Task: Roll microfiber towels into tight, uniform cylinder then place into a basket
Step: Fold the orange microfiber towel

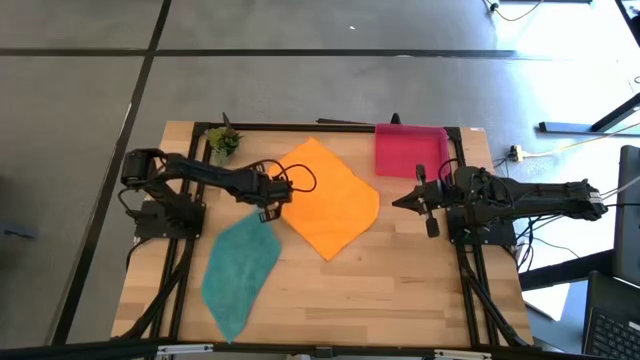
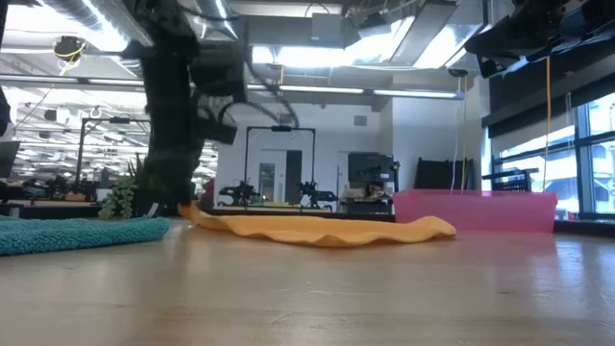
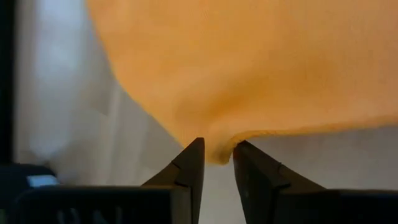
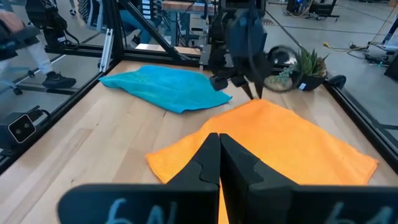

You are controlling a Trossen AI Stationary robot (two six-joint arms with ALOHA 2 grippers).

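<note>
My left gripper (image 3: 217, 163) stands a little open at the orange towel's (image 1: 325, 208) corner, so I should pinch it firmly before rolling.

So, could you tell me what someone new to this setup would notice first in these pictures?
Probably the orange towel, spread flat mid-table, with the left gripper at its corner, fingers slightly apart around the edge. Next, the teal towel lying mostly flat toward the table's front left, and the pink basket at the back right. The right gripper waits shut beside the orange towel.
</note>
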